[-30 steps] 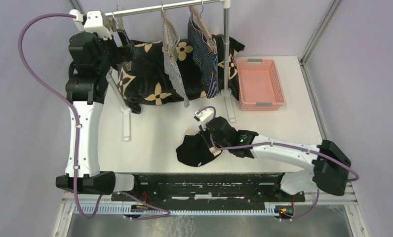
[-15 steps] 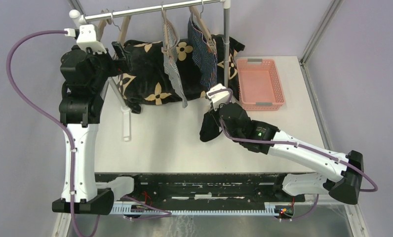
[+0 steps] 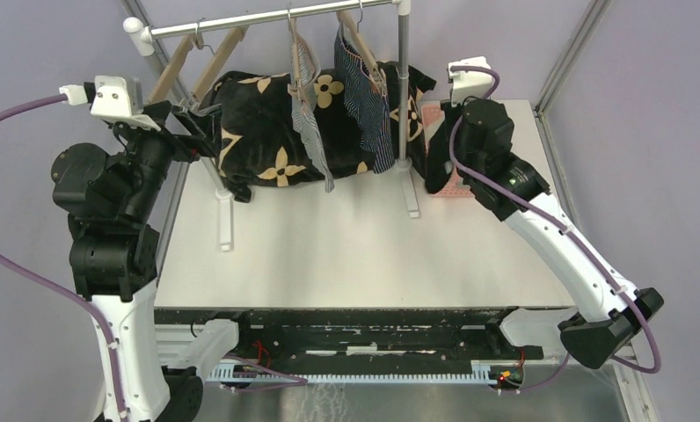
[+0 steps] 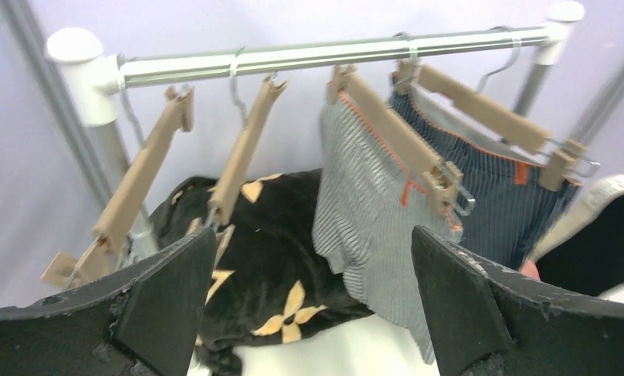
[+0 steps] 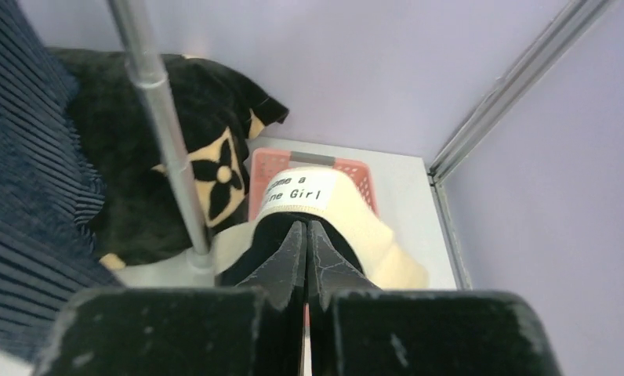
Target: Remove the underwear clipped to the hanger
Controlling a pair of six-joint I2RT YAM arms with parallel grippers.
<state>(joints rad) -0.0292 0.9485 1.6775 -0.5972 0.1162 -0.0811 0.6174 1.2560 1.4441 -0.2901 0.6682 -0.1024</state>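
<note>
The grey-white fine-striped briefs [image 3: 309, 123] are seen at upper centre of the top view, hung vertically and clipped at the orange-trimmed waistband to a wooden hanger [image 4: 391, 133]. Just to their right, the navy briefs [image 3: 364, 97] with thin light stripes are clipped likewise to a second hanger [image 4: 481, 110]. The plain black briefs [image 3: 434, 167], with a cream lettered waistband, are held dangling at upper right, pinched by the right gripper [image 5: 305, 227].

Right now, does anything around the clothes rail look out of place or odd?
Two bare hangers at the left end of the rail hang slanted, clips empty, beside the grey-striped briefs and navy briefs still clipped. A black flowered cloth lies bunched on the table under the rail.
</note>
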